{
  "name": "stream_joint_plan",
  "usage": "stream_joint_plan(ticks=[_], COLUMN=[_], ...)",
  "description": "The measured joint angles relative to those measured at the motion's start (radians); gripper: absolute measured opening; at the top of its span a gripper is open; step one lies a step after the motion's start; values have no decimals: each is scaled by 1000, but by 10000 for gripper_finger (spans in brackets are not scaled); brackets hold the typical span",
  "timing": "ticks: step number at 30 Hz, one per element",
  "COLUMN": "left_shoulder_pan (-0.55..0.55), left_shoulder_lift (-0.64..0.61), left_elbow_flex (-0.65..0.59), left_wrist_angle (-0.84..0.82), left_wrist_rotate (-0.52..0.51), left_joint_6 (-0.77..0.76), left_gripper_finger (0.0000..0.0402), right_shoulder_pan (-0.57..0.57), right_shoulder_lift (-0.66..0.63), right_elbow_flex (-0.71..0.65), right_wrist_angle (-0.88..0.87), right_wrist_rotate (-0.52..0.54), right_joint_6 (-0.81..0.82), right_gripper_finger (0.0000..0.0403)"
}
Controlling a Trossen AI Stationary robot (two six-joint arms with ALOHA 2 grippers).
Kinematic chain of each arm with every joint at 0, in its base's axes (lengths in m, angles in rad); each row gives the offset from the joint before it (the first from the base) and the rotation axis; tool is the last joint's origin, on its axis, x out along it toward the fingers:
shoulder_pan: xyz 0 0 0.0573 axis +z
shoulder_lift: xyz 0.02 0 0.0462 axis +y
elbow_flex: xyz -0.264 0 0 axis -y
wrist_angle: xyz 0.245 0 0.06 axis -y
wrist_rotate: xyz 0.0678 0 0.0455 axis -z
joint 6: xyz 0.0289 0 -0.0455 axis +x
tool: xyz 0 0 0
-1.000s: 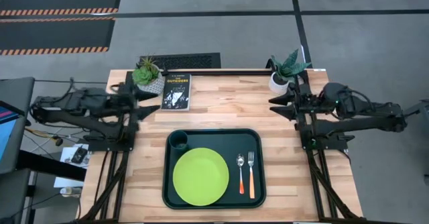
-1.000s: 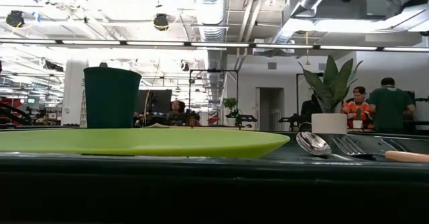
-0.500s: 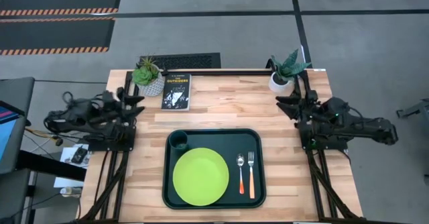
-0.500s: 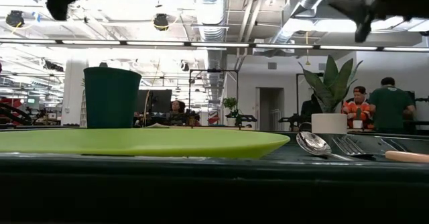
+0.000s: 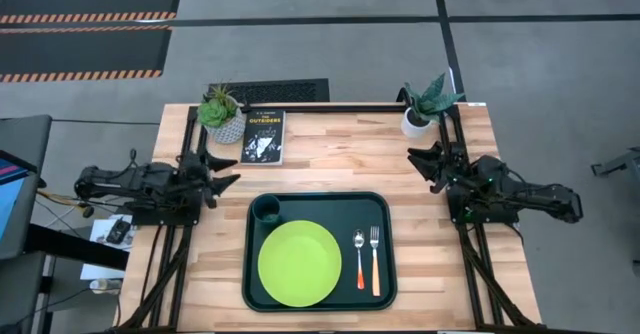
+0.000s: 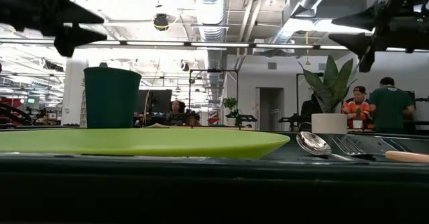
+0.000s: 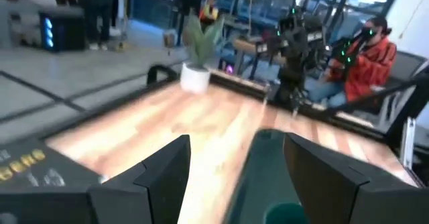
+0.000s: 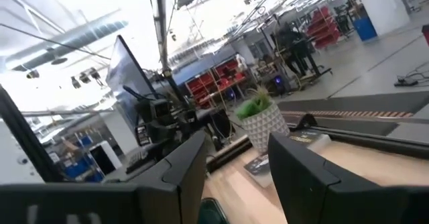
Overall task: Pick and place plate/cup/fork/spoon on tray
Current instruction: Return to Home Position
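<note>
The dark green tray (image 5: pixel 385 206) lies on the table's near middle. On it rest the lime-green plate (image 5: pixel 299 263), the dark green cup (image 5: pixel 266 210) standing upright at its far left corner, the spoon (image 5: pixel 359 257) and the fork (image 5: pixel 375 259) side by side at its right. In the low view the plate (image 6: pixel 141 142), cup (image 6: pixel 111 96), spoon (image 6: pixel 315 145) and fork (image 6: pixel 358 147) show on the tray (image 6: pixel 201 184). My left gripper (image 5: pixel 226 171) is open and empty at the table's left edge. My right gripper (image 5: pixel 420 162) is open and empty at the right edge.
A black book (image 5: pixel 263 137) lies at the far left beside a white plant pot (image 5: pixel 221 114). A second potted plant (image 5: pixel 425 109) stands at the far right, close to my right gripper. People show in the room beyond the table.
Both arms have swung and come lower at the table's edges. My left gripper first drew back toward the left edge, then came right again and nearer. My right gripper has come lower. The things on the tray have not moved.
</note>
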Motion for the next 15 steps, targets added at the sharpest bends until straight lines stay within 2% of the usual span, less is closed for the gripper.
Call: stream_joint_plan(ticks=[3, 7, 11, 15], left_shoulder_pan=[0, 0, -1, -2], left_shoulder_lift=[1, 1, 27, 18], left_elbow_flex=[-57, -155, -168, -169], left_wrist_angle=[25, 160, 271, 268], left_wrist_rotate=[18, 15, 87, 118], left_joint_6=[-34, -38, 5, 18], left_gripper_finger=[229, 229, 229, 229], right_shoulder_pan=[4, 5, 6, 5], right_shoulder_lift=[1, 1, 1, 1], right_elbow_flex=[0, 0, 0, 0], right_wrist_angle=[-9, -32, -44, -73], right_wrist_rotate=[-2, 0, -1, 0], right_joint_6=[-12, -19, -20, -21], right_gripper_finger=[185, 183, 181, 181])
